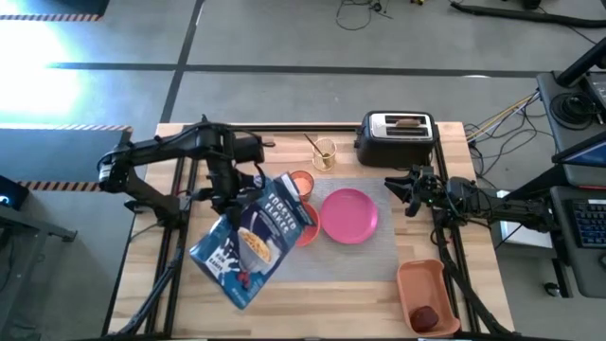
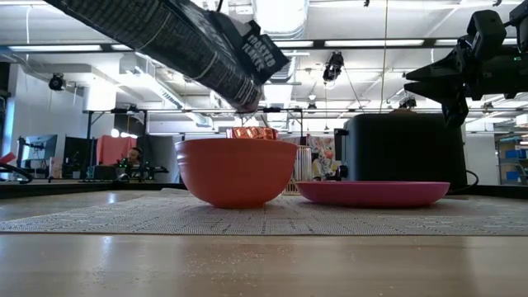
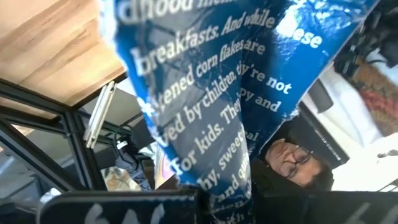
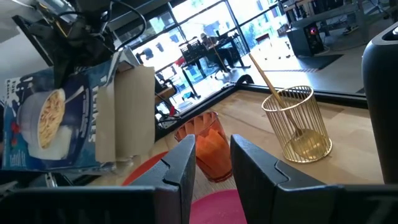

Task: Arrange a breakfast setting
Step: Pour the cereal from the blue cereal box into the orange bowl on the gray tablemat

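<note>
high view: the left pincer (image 1: 230, 182) grips a blue cardboard cereal box (image 1: 254, 240), tilted with its open end pointing down toward the orange-red bowl (image 1: 305, 224) on the grey mat. the box's long axis runs diagonally, its mouth right above the bowl's rim. beside the bowl sits the round pink plate (image 1: 349, 215). the right pincer (image 1: 409, 187) hovers by the plate's far edge, narrowly parted and empty.

Cereal box (image 1: 254, 239) tilted over bowl (image 2: 236, 171); plate (image 1: 349, 215) right of bowl; toaster (image 1: 397, 137) behind plate.
</note>
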